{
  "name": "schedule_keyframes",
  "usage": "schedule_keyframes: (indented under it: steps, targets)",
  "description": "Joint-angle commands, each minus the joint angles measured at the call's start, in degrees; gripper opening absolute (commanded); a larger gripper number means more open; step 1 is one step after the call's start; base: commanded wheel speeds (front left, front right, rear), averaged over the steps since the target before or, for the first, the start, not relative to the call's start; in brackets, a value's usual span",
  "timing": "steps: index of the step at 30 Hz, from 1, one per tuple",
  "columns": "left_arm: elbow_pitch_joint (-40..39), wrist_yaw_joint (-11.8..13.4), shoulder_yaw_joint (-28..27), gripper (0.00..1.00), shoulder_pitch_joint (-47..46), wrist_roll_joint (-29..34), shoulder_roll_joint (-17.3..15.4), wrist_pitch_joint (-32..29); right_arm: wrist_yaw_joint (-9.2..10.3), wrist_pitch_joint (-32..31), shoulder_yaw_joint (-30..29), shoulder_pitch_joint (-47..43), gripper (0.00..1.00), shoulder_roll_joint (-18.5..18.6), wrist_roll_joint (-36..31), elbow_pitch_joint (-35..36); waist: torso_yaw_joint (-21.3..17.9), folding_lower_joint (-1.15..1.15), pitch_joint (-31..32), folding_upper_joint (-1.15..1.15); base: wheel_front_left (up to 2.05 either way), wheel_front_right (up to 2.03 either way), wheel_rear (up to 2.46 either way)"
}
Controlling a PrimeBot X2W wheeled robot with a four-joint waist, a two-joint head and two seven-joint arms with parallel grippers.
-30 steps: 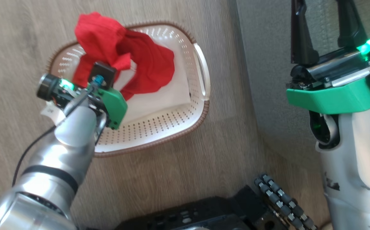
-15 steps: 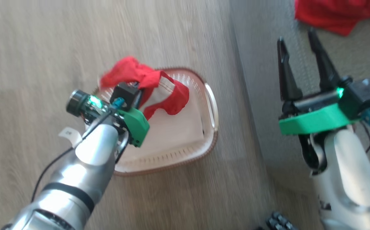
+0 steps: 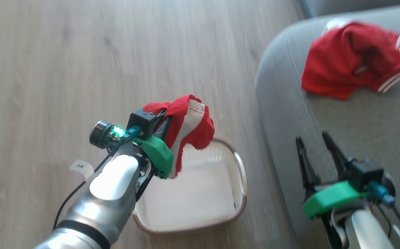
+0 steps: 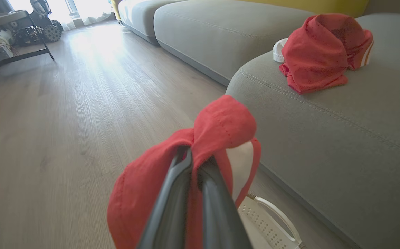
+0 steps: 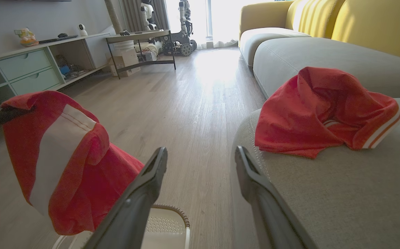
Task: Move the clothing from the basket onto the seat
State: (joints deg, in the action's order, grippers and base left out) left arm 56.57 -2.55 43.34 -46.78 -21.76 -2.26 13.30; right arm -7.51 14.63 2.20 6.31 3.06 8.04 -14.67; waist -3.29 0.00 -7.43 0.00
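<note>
Now, operator, your notes. Your left gripper (image 4: 194, 157) is clamped tight on a red garment (image 3: 193, 121), fingers pressed together with cloth bunched over the tips. That piece is lifted above the far rim of the basket (image 3: 240, 173), which sits on the wooden floor (image 3: 82, 52) just beside the seat (image 3: 359, 138).

Long axis runs top to bottom: pinched end up at the fingers, loose end dangling toward the basket. Whether the hem touches the rim, you cannot tell.

Look of it: bright red, soft, crumpled. The right wrist view shows a broad white panel with stitched edges running down its length.

A second red garment (image 3: 352, 65) lies on the seat near the rounded cushion edge. It is heaped in a mound, with its white-striped cuff toward the right of the head view and a bit of white edging at its far side.

Your right gripper (image 3: 311, 136) stands wide open and holds nothing. It sits at the seat's front edge, fingers pointing toward that heap, well apart from it.
</note>
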Motion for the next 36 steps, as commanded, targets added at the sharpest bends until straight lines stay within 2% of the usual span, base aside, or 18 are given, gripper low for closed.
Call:
schedule_keyframes:
  steps: [1, 8, 19, 23, 32, 36]
  targets:
    - [-2.40, -0.35, -1.62, 0.00, -1.10, -0.83, -0.71, -0.60, 0.02, 0.37, 1.30, -0.24, 1.00, -0.18, -0.71, 0.90, 2.45, 0.00, 7.53, 0.00, 0.00, 0.00, 0.00]
    - [-8.19, -1.31, -1.02, 0.00, -1.44, -4.12, -0.65, -6.14, 0.02, 0.37, 2.51, -2.42, 1.00, -0.18, -0.58, -0.82, 3.68, 0.00, 11.62, 0.00, 0.00, 0.00, 0.00]
    - [-16.41, 0.67, 0.18, 0.00, -3.98, -7.48, -0.63, -10.85, 0.02, 0.35, 6.80, -1.65, 1.00, -0.18, 0.01, -2.43, 4.83, 0.00, 14.02, 0.00, 0.00, 0.00, 0.00]
    - [-18.80, 1.25, 1.19, 0.00, -5.48, -8.91, -0.63, -12.09, 0.02, 0.32, 10.87, 0.36, 1.00, -0.18, 0.89, -3.77, 5.07, 0.00, 14.47, 0.00, 0.00, 0.00, 0.00]
    - [-21.14, 3.23, 4.02, 0.00, -8.16, -11.70, -0.62, -13.59, 0.02, 0.29, 24.91, 7.43, 1.00, -0.18, 6.72, -7.85, 4.82, 0.00, 14.51, 0.00, 0.00, 0.00, 0.00]
    - [-21.59, 3.76, 5.53, 0.00, -9.09, -12.75, -0.62, -13.91, 0.02, 0.33, 28.07, 10.38, 1.00, -0.18, 9.24, -10.45, 4.70, 0.00, 14.25, 0.00, 0.00, 0.00, 0.00]
